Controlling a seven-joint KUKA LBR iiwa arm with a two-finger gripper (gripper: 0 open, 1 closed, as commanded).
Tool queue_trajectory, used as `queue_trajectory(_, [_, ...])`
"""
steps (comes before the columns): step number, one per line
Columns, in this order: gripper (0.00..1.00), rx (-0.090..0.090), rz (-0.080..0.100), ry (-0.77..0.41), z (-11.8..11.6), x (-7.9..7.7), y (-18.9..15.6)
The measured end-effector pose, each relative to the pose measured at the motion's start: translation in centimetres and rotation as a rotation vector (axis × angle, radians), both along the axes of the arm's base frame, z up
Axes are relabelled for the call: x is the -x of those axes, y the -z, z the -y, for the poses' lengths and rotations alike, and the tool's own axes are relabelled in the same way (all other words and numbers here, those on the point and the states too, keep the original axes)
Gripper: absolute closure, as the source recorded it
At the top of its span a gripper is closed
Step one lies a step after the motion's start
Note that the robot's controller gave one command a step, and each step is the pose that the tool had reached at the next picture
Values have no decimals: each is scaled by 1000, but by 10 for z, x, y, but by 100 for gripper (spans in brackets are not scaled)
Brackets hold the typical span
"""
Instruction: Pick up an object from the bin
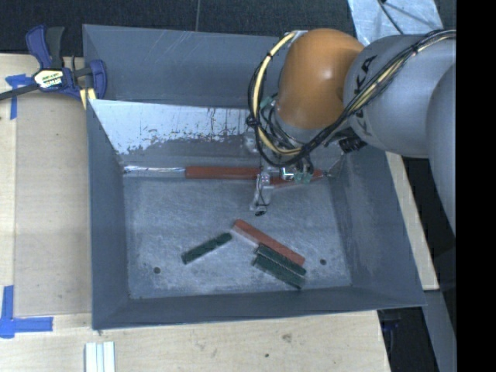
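metal bin (108, 231), flat red strip (221, 173) near hand (260, 204)

A long red-brown bar (221, 173) lies flat along the foot of the back wall of the bin (108, 231), its right end hidden behind the end effector (260, 201). Toward the front, a dark green bar (206, 248) lies alone, slanted. Just right of it a shorter red-brown bar (267, 242) slants the other way, with two dark green bars (279, 266) lying close alongside it.
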State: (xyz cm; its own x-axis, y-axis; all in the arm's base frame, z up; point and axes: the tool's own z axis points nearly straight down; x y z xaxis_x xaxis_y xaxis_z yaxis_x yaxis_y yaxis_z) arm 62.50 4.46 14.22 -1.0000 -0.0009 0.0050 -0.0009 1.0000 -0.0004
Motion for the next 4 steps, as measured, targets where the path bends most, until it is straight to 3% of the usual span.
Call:
queue_trajectory(1, [0,-1,5,-205,-24,74,73])
queue_trajectory(2, [100,-2,9,-202,-24,73,71])
queue_trajectory(3, [0,-1,7,-201,-23,73,72])
queue_trajectory(4, [0,-3,4,-749,-85,92,72])
